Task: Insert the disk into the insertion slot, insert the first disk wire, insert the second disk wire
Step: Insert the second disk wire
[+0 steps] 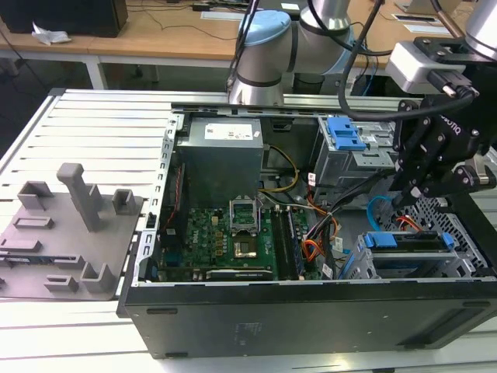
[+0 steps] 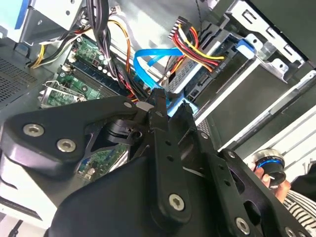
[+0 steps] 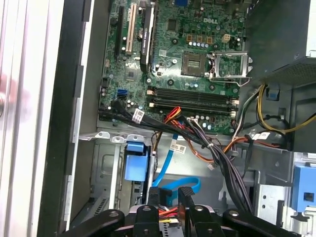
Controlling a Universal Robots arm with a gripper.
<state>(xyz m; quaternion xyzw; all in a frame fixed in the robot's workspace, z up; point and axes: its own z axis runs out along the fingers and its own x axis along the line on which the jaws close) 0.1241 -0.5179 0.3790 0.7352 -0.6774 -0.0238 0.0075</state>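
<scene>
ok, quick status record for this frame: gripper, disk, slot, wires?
gripper: part open at the light-blue cable
light-blue cable: curved loop, one end at the gripper
disk: in its blue carrier, seated in the drive cage
drive cage: perforated, at the exterior view's right
orange-red-yellow wire bundle: beside the gripper; plugged or not, cannot tell

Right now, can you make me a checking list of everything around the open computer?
Surface: slatted metal table, holding the open case.
Job's things: disk sits in the slot; blue wire loops beside it.
Clutter: grey fixture plate beside the case.
Gripper: gripper at the blue wire, by the disk.
Cables: orange-red-yellow bundle and black bundle cross the case.
Surroundings: wooden desks behind.
</scene>
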